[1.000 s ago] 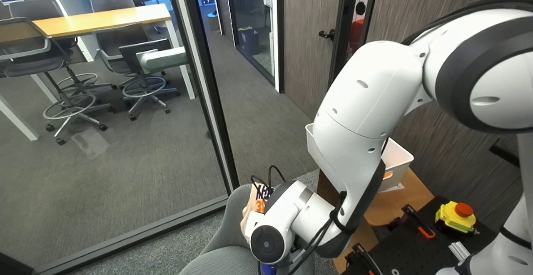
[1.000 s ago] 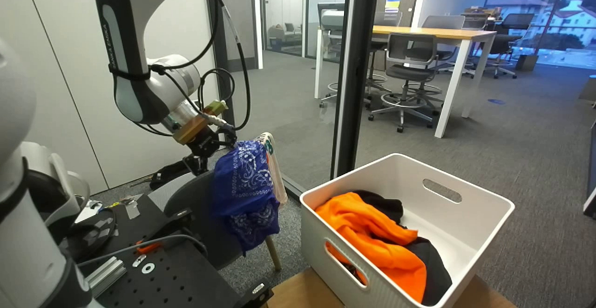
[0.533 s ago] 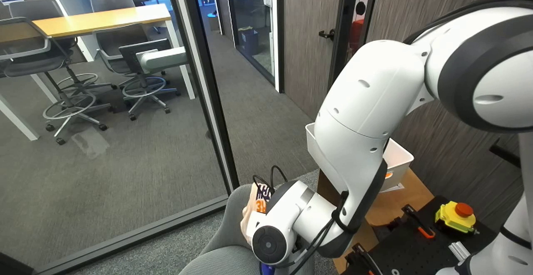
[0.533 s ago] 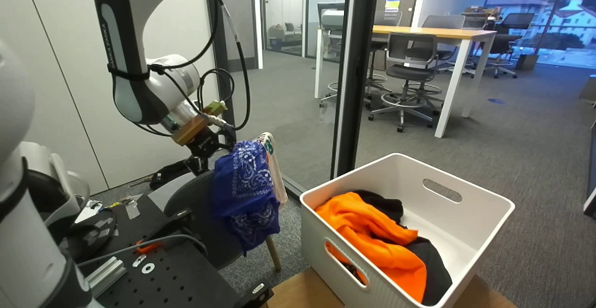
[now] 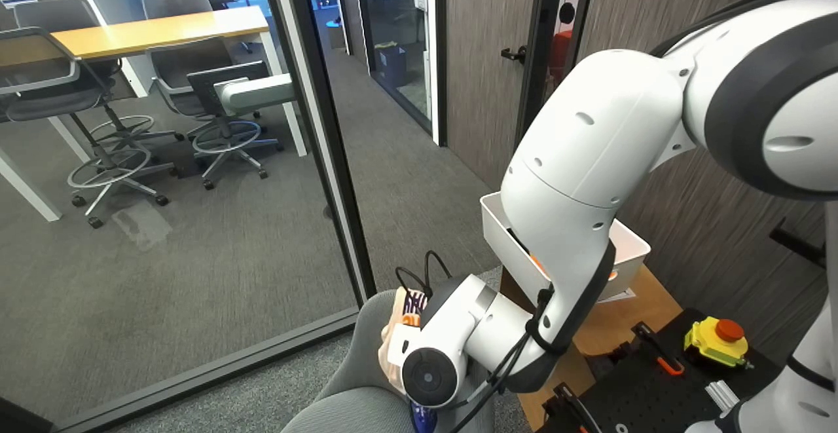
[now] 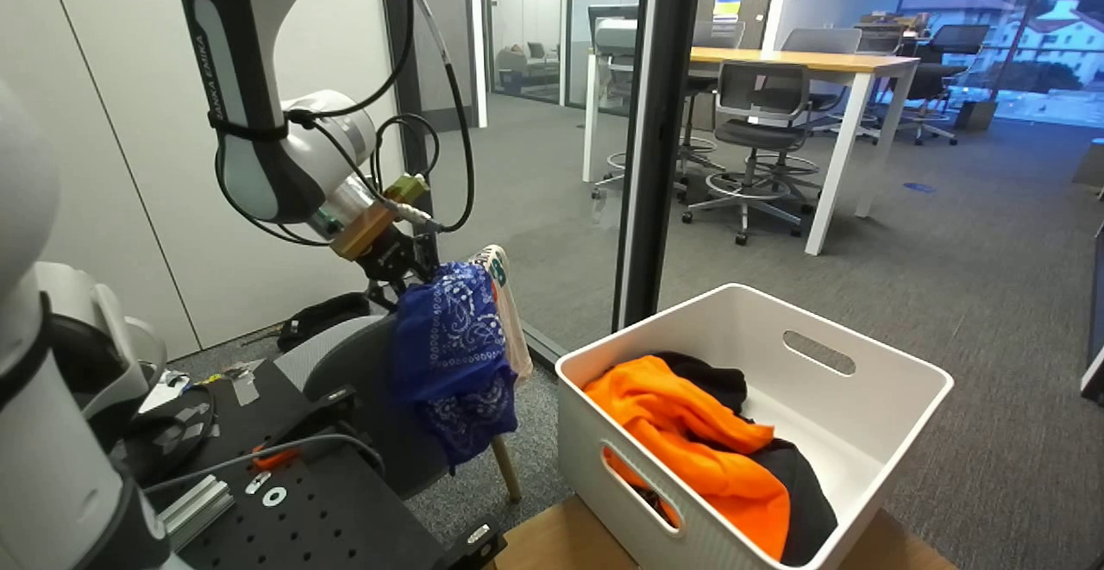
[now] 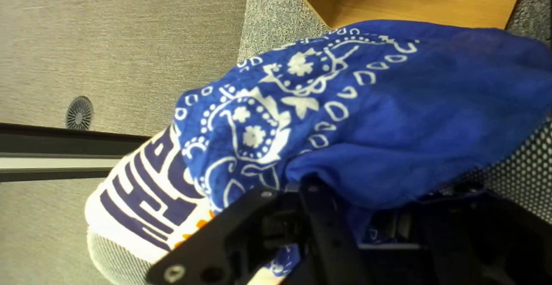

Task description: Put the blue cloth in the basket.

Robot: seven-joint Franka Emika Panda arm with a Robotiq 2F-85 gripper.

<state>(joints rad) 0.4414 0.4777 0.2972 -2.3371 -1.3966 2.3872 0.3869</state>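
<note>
The blue cloth (image 6: 457, 337), a bandana with white print, drapes over the grey chair's back (image 6: 349, 376) in an exterior view. Only a small piece of that cloth (image 5: 424, 418) shows beneath the arm from the opposite camera. In the wrist view my gripper (image 7: 291, 190) has its fingers close together, pinching a fold of the cloth (image 7: 409, 99) that bunches at the tips. The white basket (image 6: 582, 432), apart from the chair, holds orange and black cloths (image 6: 690, 449). In an exterior view the arm partly covers the basket (image 5: 625, 249).
A pale printed fabric (image 7: 151, 198) hangs beside the blue cloth on the chair. The basket stands on a wooden surface (image 6: 556, 540). A black perforated board (image 6: 345, 518) carries clamps and cables. A yellow emergency stop (image 5: 715, 341) sits near the arm's base. A framed glass wall (image 6: 647, 165) rises behind.
The jaws have come together on the cloth. My hand has shifted slightly towards the cloth, and the arm's upper links have tilted. The cloth still lies over the chair back.
</note>
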